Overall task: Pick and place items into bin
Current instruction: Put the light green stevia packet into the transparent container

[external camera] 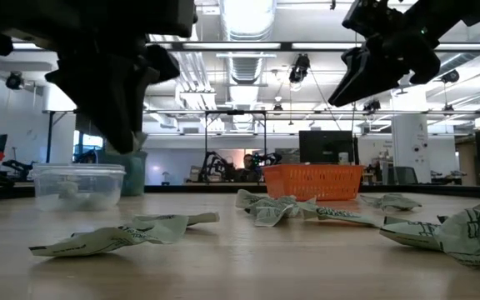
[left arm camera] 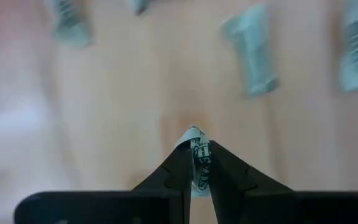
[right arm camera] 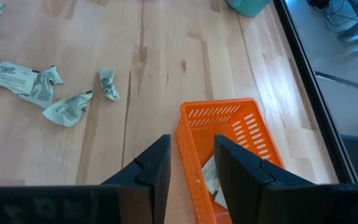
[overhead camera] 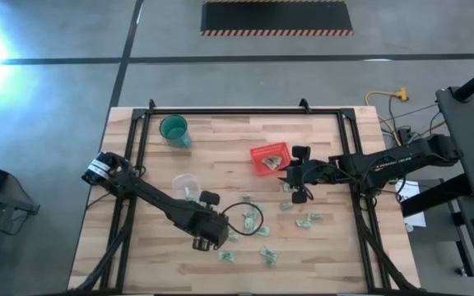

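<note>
Currently the left tool (left arm camera: 196,163) is clamped on one item (left arm camera: 196,142): the left wrist view shows a crumpled pale piece pinched between the narrow fingertips, its upper edge standing just clear of them. Directly beneath the tool lies bare counter (overhead camera: 130,197); other loose items (overhead camera: 263,253) are scattered near it, mostly on the side toward the right arm.

Step in hand: carry the held item to the bin (overhead camera: 270,158).

1. Keep the grip as it is. The piece is thin and crumpled, so any slackening would likely drop it.
2. Lift straight up before traversing, so the hanging part of the piece does not drag across the loose items nearby.
3. Travel across the counter toward the bin, the clear container close to the left tool, on the side away from the scattered items.
4. Observe the right tool (right arm camera: 191,163): its fingers stand apart with nothing between them, directly above the orange basket's near wall. At least two pieces already lie inside the orange basket. Approach from the free side to avoid contact between arms.
5. Release only when the left tool is over the bin's interior, not over its rim.
</note>
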